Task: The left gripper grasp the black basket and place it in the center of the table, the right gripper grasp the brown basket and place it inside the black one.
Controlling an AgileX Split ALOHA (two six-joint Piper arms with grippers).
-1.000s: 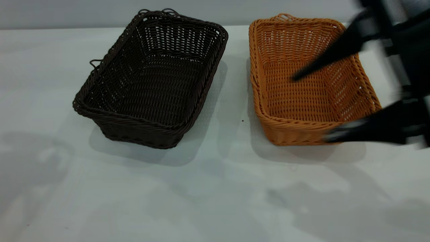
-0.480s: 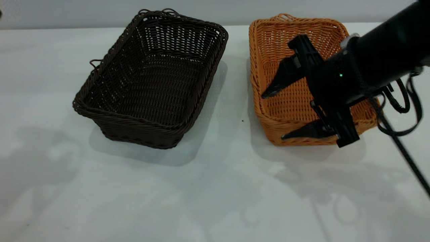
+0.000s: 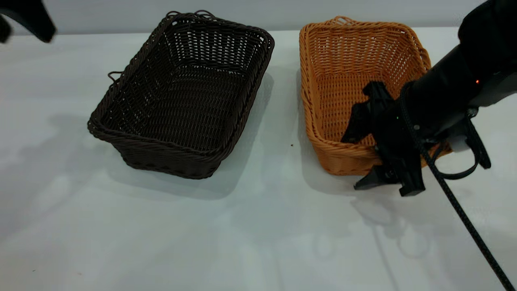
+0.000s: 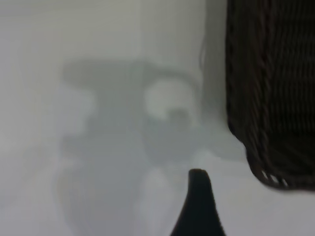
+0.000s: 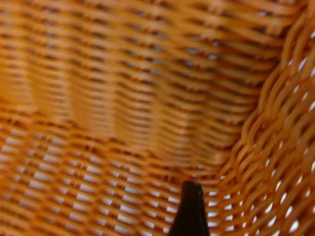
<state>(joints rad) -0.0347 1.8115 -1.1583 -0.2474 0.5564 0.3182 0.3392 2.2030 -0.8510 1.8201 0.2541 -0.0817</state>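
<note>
The black basket (image 3: 181, 93) stands on the table (image 3: 242, 242) left of centre, and its corner shows in the left wrist view (image 4: 270, 98). The brown basket (image 3: 355, 64) stands to its right, apart from it. My right gripper (image 3: 357, 161) is open astride the brown basket's near wall, with one fingertip (image 3: 350, 135) inside and the other outside near the table. In the right wrist view the inner fingertip (image 5: 191, 201) is against the orange weave (image 5: 147, 98). My left gripper (image 3: 28, 18) is a blurred black shape at the far left, well away from the black basket.
A black braided cable (image 3: 464, 218) and a loop (image 3: 468, 161) hang from the right arm over the table's right side. A grey wall (image 3: 101, 16) runs behind the far edge of the table. Bare tabletop lies in front of both baskets.
My right gripper has moved down and toward the near side, from over the brown basket's inside to astride its near wall. My left gripper has come into view at the far left.
</note>
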